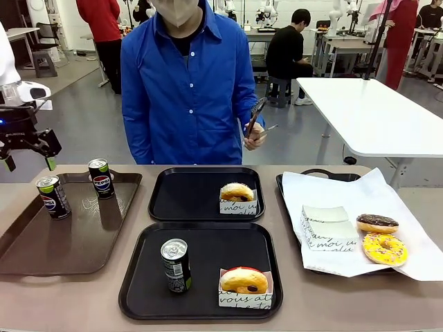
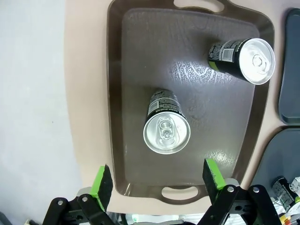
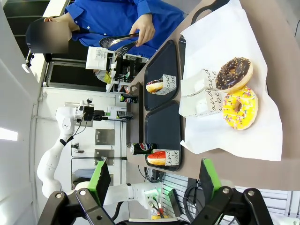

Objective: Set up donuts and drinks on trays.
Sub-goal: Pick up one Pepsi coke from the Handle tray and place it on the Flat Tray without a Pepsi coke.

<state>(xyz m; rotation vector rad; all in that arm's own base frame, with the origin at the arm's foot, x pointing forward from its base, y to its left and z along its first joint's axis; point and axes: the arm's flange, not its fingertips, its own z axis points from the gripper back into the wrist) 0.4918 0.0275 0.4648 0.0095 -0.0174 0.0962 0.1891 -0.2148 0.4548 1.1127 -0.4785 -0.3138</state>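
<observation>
The glossy brown plastic tray [image 1: 76, 245] lies at the robot's left. At its three o'clock, the far matte black square tray [image 1: 183, 197] has no drink on it. The left gripper [image 1: 30, 163] hangs over the brown tray, claw spread and empty; the right gripper [image 3: 154, 180] is spread too, holding nothing. In the left wrist view the nearer slim black soda can [image 2: 166, 129] stands upright on the brown tray at twelve o'clock from the claw, long axis toward the lens. The left arm looks much the nearer for this pick. A paper-sleeved glazed donut [image 1: 237, 191] already sits on the far tray.
</observation>
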